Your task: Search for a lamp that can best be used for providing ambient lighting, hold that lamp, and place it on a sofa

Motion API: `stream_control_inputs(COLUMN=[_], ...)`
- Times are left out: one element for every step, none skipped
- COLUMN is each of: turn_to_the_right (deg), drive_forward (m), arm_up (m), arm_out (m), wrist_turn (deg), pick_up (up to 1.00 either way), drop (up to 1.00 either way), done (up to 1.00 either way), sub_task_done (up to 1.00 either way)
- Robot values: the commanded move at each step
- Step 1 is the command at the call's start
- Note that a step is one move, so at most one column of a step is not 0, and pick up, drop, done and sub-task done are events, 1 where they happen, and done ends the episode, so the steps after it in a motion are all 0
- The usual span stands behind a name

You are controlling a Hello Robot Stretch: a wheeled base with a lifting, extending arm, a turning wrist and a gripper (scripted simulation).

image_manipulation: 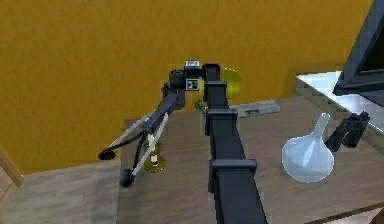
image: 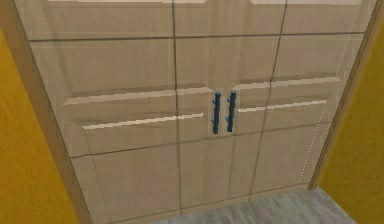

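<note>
Pale beige panelled doors (image: 150, 110) with black handles (image: 217, 112), between mustard-yellow walls (image: 20, 150). On the brown tabletop (image_manipulation: 300, 120): a yellow-green object (image_manipulation: 232, 85) near its far edge, a translucent bluish funnel shape (image_manipulation: 310, 155) towards its right edge.

A room in a home: ochre walls (image_manipulation: 70, 60), pale panelled double doors (image: 130, 100) with dark handles (image: 224, 112), and a wooden table (image_manipulation: 270, 135) bearing a glass flask (image_manipulation: 308, 158).

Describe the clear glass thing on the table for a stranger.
Find the wooden table by the yellow wall. Toward the arm side view's right, past the dark arm, stands a funnel-shaped piece, wide below, thin-necked; it alone is see-through.
</note>
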Motion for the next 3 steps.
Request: stream_control_inputs(turn_to_the_right=[0.0,0.0,0.0], drive_forward=[0.00,0.00,0.00], arm_up=[0.00,0.00,0.00], arm_out=[0.00,0.00,0.00], wrist_turn=[45.0,30.0,0.0], pick_up=[0.00,0.00,1.00], drop=[0.00,0.00,0.00], done=[0.00,0.00,0.00], sub_task_done=[0.00,0.00,0.00])
